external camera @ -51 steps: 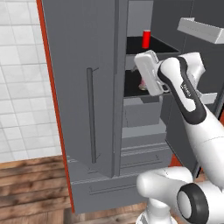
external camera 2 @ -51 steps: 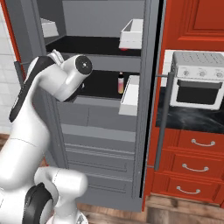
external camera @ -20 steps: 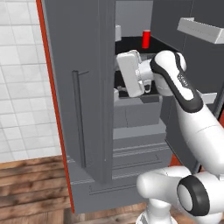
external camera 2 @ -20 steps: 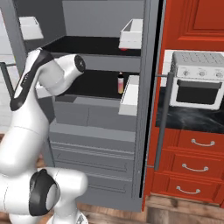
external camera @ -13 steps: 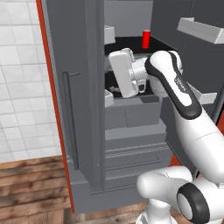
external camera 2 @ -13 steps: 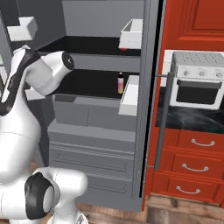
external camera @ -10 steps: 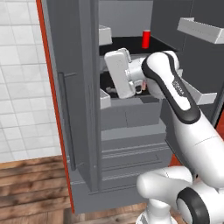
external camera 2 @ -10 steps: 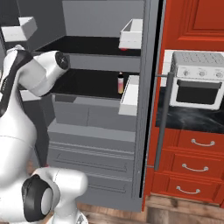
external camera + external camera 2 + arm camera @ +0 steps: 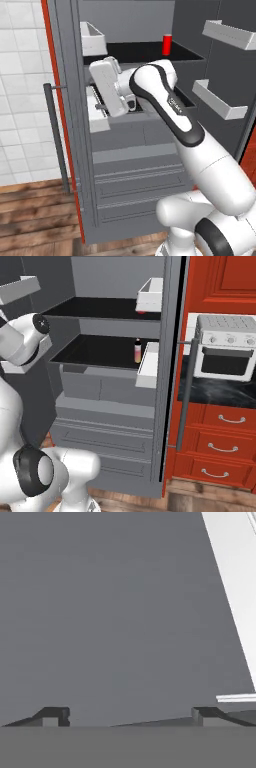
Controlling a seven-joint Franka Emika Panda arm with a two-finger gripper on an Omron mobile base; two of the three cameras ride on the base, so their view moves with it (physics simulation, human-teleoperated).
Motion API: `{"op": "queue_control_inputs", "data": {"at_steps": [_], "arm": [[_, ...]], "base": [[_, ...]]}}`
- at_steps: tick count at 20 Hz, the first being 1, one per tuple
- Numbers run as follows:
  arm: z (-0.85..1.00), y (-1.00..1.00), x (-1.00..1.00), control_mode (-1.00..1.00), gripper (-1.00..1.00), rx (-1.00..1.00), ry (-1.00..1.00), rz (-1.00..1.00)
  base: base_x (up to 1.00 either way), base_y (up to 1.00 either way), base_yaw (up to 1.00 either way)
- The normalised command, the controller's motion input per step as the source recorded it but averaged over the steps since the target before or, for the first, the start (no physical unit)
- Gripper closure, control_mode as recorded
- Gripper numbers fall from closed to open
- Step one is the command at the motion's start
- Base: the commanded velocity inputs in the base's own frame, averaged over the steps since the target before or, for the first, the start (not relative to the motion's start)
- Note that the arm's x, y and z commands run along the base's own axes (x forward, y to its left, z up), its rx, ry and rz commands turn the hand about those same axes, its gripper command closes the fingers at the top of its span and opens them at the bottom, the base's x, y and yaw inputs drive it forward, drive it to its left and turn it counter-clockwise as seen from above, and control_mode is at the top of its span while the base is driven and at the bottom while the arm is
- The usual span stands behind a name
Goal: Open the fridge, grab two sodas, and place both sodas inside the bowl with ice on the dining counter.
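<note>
Swinging wider over the last couple of seconds, the fridge's left door now stands well out from the cabinet, and the arm has followed it leftward, its hand pressed up to the door's inner face. The gripper [image 9: 130, 714] has its jaws spread wide with nothing between them; in the hand view both dark tips sit apart against flat grey door panel, with a white door bin [image 9: 235, 587] slanting past on the right.

Outward from the hand, the fridge [image 9: 125, 150] is open on both sides. One soda [image 9: 167, 44] stands upright on the black upper shelf, toward the front right of the fridge interior, well apart from the hand. A small bottle [image 9: 137, 350] stands on the lower shelf, near the fridge's right door bin. I cannot pick out a second red can with certainty.

The can should be light, rigid and smooth, so likely a little slippery. Judging from its upright stance, a grip across the middle of its side looks safest, squeezed gently enough not to dent or tip it.
</note>
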Motion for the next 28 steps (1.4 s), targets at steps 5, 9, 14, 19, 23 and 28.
{"op": "queue_control_inputs", "data": {"at_steps": [5,9,14,19,23,28], "arm": [[0.0,0.86,0.33,-1.0,-1.0,-0.02,0.09,0.0],[0.06,0.17,-0.14,-1.0,-1.0,0.0,-0.09,0.0],[0.13,-0.41,-0.08,-1.0,-1.0,-0.02,-0.13,0.0],[0.08,-0.73,0.0,-1.0,-1.0,-0.14,-0.12,-0.01],[-0.03,-0.78,-0.16,-1.0,-1.0,-0.39,-0.16,-0.11],[-0.06,-0.78,-0.46,-1.0,-1.0,-0.48,-0.22,-0.17]], "base": [[0.0,0.0,0.0],[0.0,0.0,0.0],[0.0,0.0,0.0],[0.0,0.0,0.0],[0.0,0.0,0.0],[0.0,0.0,0.0]]}}
